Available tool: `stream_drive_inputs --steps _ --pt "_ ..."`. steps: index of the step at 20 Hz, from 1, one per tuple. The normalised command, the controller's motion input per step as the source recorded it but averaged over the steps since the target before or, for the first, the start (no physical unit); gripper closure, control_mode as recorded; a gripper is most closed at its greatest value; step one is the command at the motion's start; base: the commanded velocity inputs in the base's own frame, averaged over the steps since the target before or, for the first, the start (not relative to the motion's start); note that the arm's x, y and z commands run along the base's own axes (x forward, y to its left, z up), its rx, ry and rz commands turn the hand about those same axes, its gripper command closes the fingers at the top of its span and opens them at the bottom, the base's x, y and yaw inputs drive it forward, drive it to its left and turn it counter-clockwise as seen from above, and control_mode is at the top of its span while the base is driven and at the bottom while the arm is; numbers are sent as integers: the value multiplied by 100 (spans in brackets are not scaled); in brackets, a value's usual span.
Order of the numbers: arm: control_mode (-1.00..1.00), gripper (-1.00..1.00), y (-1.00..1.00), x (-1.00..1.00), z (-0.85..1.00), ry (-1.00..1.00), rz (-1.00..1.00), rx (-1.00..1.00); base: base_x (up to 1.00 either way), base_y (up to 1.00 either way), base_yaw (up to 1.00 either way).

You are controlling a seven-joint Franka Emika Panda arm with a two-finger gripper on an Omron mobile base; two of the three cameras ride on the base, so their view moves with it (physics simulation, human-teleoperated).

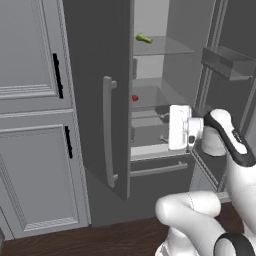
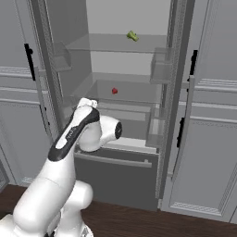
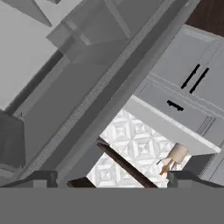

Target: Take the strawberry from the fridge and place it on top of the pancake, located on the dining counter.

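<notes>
Strawberry (image 1: pixel 135 98) sits on fridge (image 1: pixel 95 100) shelf, apart from wide-open, empty jaws

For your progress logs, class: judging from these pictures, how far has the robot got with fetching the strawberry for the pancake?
Done: the fridge stands open, its shelves showing. In hand: the open, empty hand is raised in front of the shelves, below and to the right of the strawberry, which sits untouched on the middle glass shelf. Left: reach in, grasp the berry, carry it to the pancake on the dining counter.
</notes>
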Motion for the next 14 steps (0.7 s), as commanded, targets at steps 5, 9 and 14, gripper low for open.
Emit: stream_drive_inputs --steps 5,9,14 --pt "-100 -100 0 75 34 38 3 39 0 0 0" --pt "-100 -100 0 71 15 51 12 26 0 0 0" --pt "-100 -100 28 40 -17 14 17 0 0 0 0"
